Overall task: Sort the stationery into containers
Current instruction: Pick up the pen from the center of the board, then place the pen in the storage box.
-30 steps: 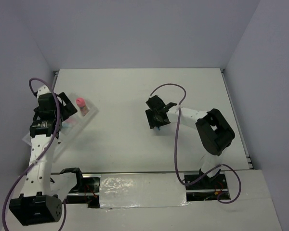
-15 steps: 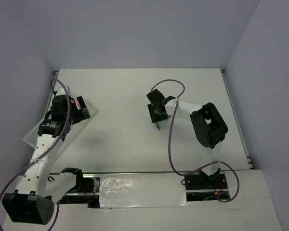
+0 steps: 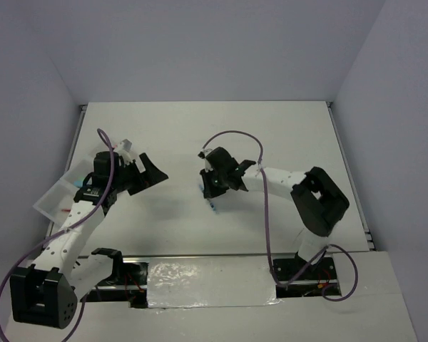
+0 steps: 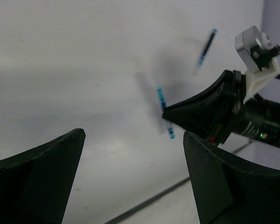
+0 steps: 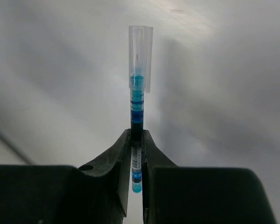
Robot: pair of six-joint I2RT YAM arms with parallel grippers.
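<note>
My right gripper (image 5: pixel 136 135) is shut on a thin blue pen (image 5: pixel 137 98) with a clear cap, gripping its barrel near the back end. From above, this gripper (image 3: pixel 212 187) hangs over the middle of the table with the pen (image 3: pixel 212 206) poking out below it. My left gripper (image 3: pixel 153 174) is open and holds nothing, pointing right toward the pen (image 4: pixel 164 112). A second thin dark blue pen (image 4: pixel 206 46) shows blurred farther off. The clear tray (image 3: pixel 51 201) lies at the left edge, partly under my left arm.
Something small and red (image 3: pixel 64 211) shows inside the tray. Grey walls close the table at the back and both sides. The arm bases and a taped strip (image 3: pixel 210 281) run along the near edge.
My right gripper has shut on the blue pen and moved left with it. My left arm has swung off the tray toward the table's middle, still open.
</note>
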